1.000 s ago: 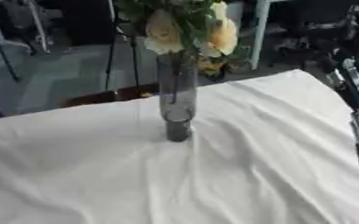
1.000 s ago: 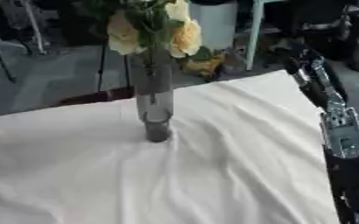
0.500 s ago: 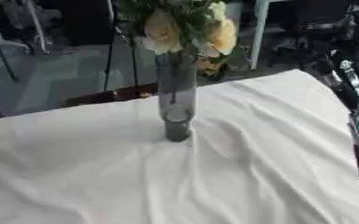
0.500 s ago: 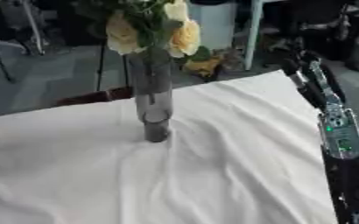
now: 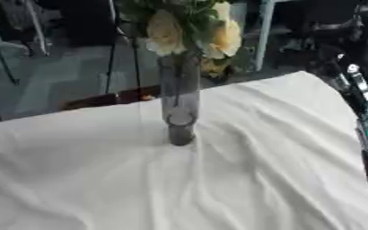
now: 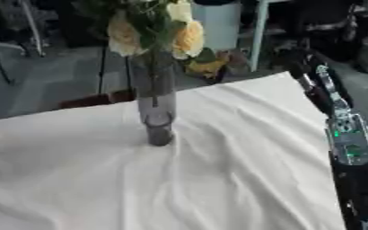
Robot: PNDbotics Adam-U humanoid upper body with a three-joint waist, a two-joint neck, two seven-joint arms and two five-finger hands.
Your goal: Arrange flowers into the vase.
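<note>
The flowers (image 6: 152, 27) stand upright in the tall glass vase (image 6: 156, 114) on the cloth-covered desk (image 6: 218, 179), so the arranging looks done, with no loose stems visible. The right arm (image 6: 340, 134) runs along the desk's right edge; its fingers cannot be made out, and the left hand is out of view

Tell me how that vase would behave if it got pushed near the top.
The vase is tall and narrow with flowers bunched high, so it would probably tip. It looks like glass, likely fragile. The wrinkled cloth may give uneven footing.
</note>
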